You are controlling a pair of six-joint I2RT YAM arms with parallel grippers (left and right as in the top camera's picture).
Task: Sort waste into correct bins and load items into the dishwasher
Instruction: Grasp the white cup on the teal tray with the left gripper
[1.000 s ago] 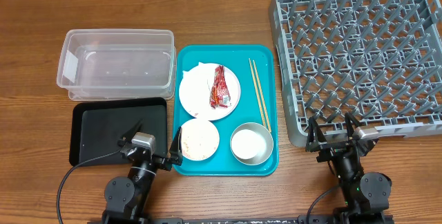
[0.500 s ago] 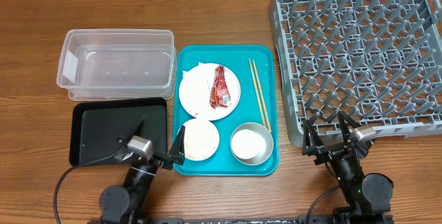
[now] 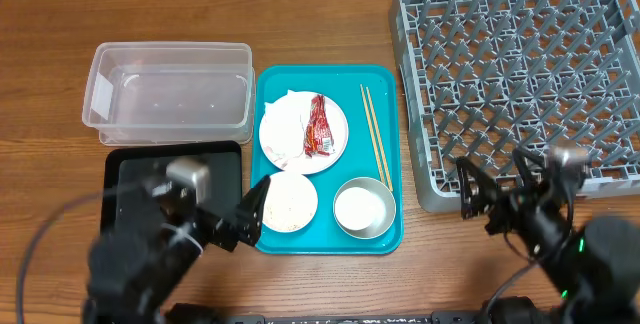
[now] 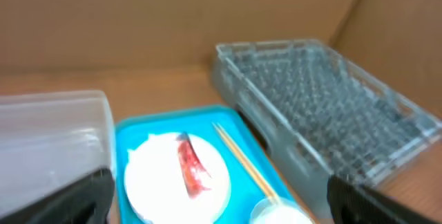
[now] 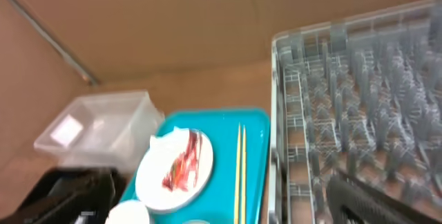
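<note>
A teal tray (image 3: pixel 382 234) holds a white plate (image 3: pixel 284 140) with a red sauce packet (image 3: pixel 319 124) and a crumpled napkin (image 3: pixel 284 102), a white bowl (image 3: pixel 290 201), a steel bowl (image 3: pixel 364 207) and wooden chopsticks (image 3: pixel 374 135). The clear tub (image 3: pixel 168 92) and black tray (image 3: pixel 135 179) lie left; the grey dish rack (image 3: pixel 520 74) right. My left gripper (image 3: pixel 238 216) is open and empty over the black tray's right edge by the white bowl. My right gripper (image 3: pixel 498 192) is open and empty at the rack's front edge. The wrist views show the plate (image 4: pixel 162 182) (image 5: pixel 166 171) and packet (image 4: pixel 191 169) (image 5: pixel 183 162).
The wooden table (image 3: pixel 330 284) runs along the front between the arms. A cardboard wall stands behind the table in both wrist views. The rack (image 5: pixel 359 99) fills the right of the right wrist view.
Both arms have risen toward the camera and look larger and blurred. The left gripper stays by the white bowl; the right one has shifted slightly right along the rack's front. Nothing was grasped.
</note>
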